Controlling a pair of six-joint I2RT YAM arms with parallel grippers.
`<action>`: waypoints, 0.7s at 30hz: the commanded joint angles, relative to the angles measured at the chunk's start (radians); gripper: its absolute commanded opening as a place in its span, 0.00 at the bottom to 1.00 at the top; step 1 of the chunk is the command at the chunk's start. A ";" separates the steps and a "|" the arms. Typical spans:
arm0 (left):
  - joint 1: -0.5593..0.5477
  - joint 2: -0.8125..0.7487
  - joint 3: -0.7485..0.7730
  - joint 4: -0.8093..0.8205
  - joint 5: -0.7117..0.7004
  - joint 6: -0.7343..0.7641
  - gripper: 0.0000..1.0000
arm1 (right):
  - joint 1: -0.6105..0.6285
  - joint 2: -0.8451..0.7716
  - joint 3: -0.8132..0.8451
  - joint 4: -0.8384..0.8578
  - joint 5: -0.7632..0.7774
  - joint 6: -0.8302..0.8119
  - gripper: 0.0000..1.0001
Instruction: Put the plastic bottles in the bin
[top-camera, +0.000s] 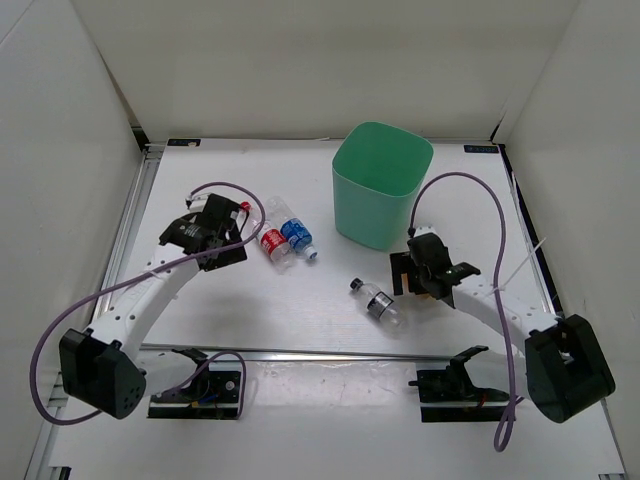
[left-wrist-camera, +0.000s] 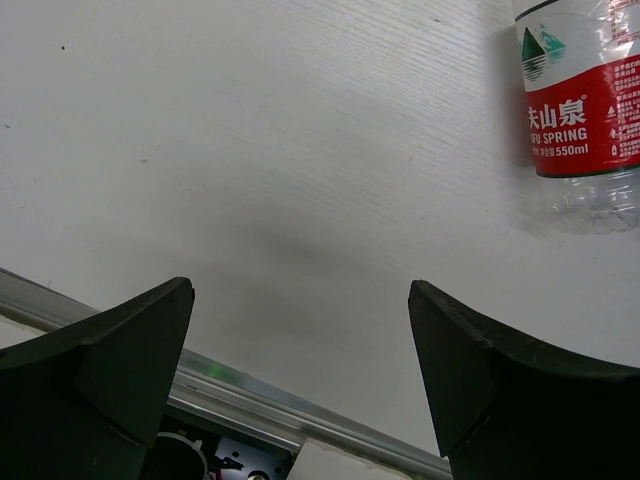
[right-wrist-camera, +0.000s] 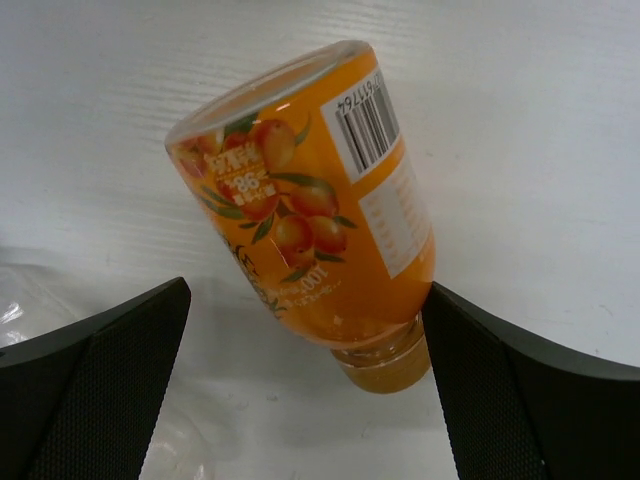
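Note:
The mint-green bin (top-camera: 383, 195) stands at the back right of the table. The red-label bottle (top-camera: 270, 242) and the blue-label bottle (top-camera: 296, 233) lie side by side left of it. The dark-label bottle (top-camera: 376, 300) lies in the middle. My left gripper (top-camera: 212, 238) is open and empty, just left of the red-label bottle (left-wrist-camera: 585, 100); its jaws (left-wrist-camera: 300, 288) are over bare table. My right gripper (top-camera: 412, 268) is open in front of the bin. The orange bottle (right-wrist-camera: 310, 200) lies between its jaws (right-wrist-camera: 305, 290), neck against the right finger (right-wrist-camera: 500, 370). The top view hides most of it.
White walls enclose the table on three sides. A metal rail (left-wrist-camera: 250, 395) runs along the table's left edge, and another rail (top-camera: 300, 352) crosses the table's near edge. Clear plastic (right-wrist-camera: 30, 300) shows at the left edge of the right wrist view.

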 joint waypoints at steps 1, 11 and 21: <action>-0.017 0.010 0.037 0.003 -0.019 0.005 1.00 | -0.011 -0.007 -0.043 0.129 -0.014 0.008 0.99; -0.026 0.038 0.018 0.003 0.044 0.005 1.00 | -0.099 0.080 0.000 0.068 -0.014 0.066 0.84; -0.026 0.067 0.000 0.012 0.075 -0.004 1.00 | -0.120 0.123 0.055 0.012 -0.047 0.126 0.54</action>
